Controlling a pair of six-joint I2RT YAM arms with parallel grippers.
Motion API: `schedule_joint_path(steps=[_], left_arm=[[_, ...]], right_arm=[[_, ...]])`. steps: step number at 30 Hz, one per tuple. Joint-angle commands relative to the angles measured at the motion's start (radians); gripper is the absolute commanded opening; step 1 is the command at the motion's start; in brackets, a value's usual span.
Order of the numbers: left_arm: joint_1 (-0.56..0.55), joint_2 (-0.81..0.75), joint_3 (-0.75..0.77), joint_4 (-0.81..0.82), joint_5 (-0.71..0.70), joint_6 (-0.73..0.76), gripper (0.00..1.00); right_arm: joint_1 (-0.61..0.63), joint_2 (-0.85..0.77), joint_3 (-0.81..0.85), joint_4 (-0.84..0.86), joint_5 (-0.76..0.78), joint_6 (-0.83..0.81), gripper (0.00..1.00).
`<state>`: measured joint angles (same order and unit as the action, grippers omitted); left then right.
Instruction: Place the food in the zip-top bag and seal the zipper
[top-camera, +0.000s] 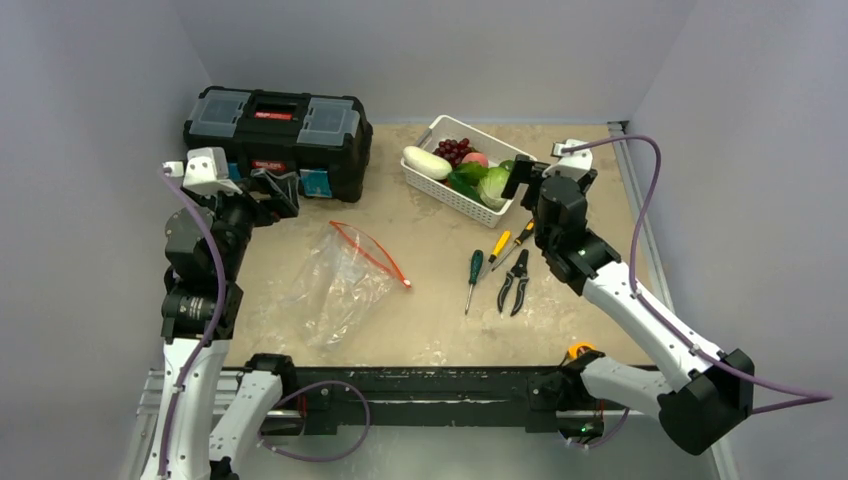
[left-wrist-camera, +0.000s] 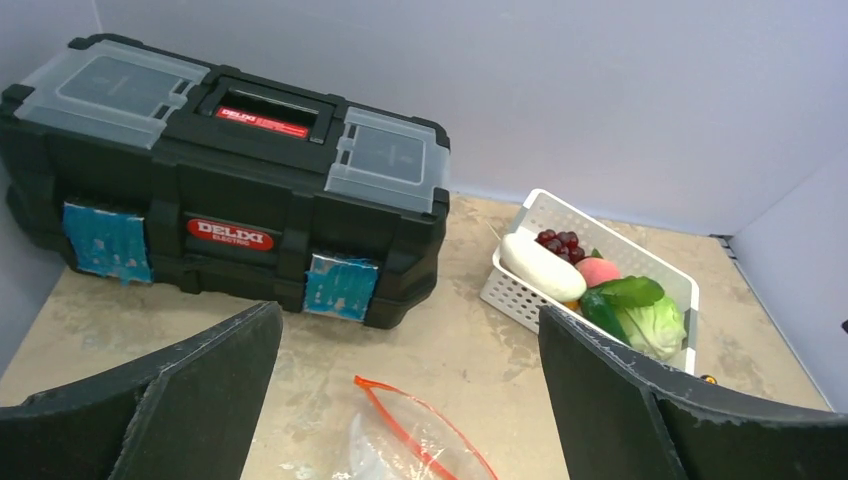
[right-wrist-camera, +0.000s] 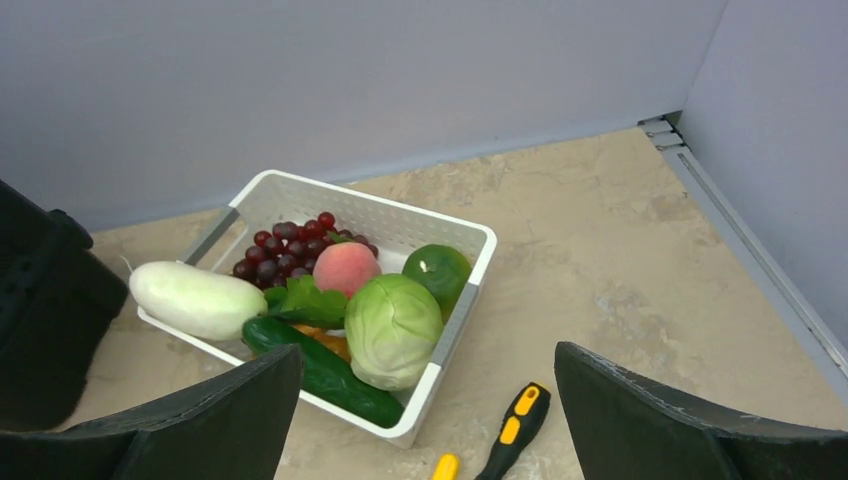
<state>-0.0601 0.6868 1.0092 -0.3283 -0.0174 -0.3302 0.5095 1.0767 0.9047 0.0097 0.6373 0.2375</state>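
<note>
both pairs of my fingers stand wide apart and hold nothing. my right fingers (right-wrist-camera: 200, 420) hang just before the near corner of the white basket (right-wrist-camera: 462, 305), since that arm is the one within reach of the food. the cabbage (right-wrist-camera: 392, 330) fills the near corner, the cucumber (right-wrist-camera: 320, 372) lies along the near wall beside it, the peach (right-wrist-camera: 346, 268) sits behind them, and the white vegetable (right-wrist-camera: 195, 298) rests across the left rim. my left fingers (left-wrist-camera: 190, 390) hover in front of the toolbox (left-wrist-camera: 230, 170), above the zip-top bag (top-camera: 335, 285), which lies flat on the table (top-camera: 440, 320), well apart from the basket. its zipper (top-camera: 370, 250) runs along the edge facing the basket. i judge my left side waits there to hold the mouth while my right carries. no food shows in the bag, so this looks like the very start.
</note>
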Motion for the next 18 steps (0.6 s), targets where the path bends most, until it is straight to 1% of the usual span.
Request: schedule_joint_path(steps=[1, 4, 6, 10, 14, 18], left_arm=[[-0.003, 0.017, 0.02, 0.049, 0.03, -0.062, 1.0], [-0.004, 0.02, 0.013, 0.073, 0.042, -0.07, 1.0], [-0.008, 0.02, -0.001, 0.111, 0.09, -0.066, 1.0], [-0.023, 0.022, -0.018, 0.158, 0.13, -0.064, 1.0], [-0.026, 0.034, -0.013, 0.156, 0.183, -0.058, 1.0], [-0.028, 0.056, -0.008, 0.153, 0.242, -0.053, 1.0]], right_arm=[[0.009, 0.034, 0.049, 0.042, -0.043, 0.063, 0.99], [0.009, 0.084, 0.091, 0.015, -0.173, 0.075, 0.99], [0.009, 0.117, 0.111, 0.008, -0.285, 0.084, 0.99], [0.009, 0.193, 0.095, 0.081, -0.592, 0.093, 0.99], [0.02, 0.328, 0.073, 0.2, -0.848, 0.21, 0.99], [0.086, 0.498, 0.103, 0.274, -0.991, 0.272, 0.99]])
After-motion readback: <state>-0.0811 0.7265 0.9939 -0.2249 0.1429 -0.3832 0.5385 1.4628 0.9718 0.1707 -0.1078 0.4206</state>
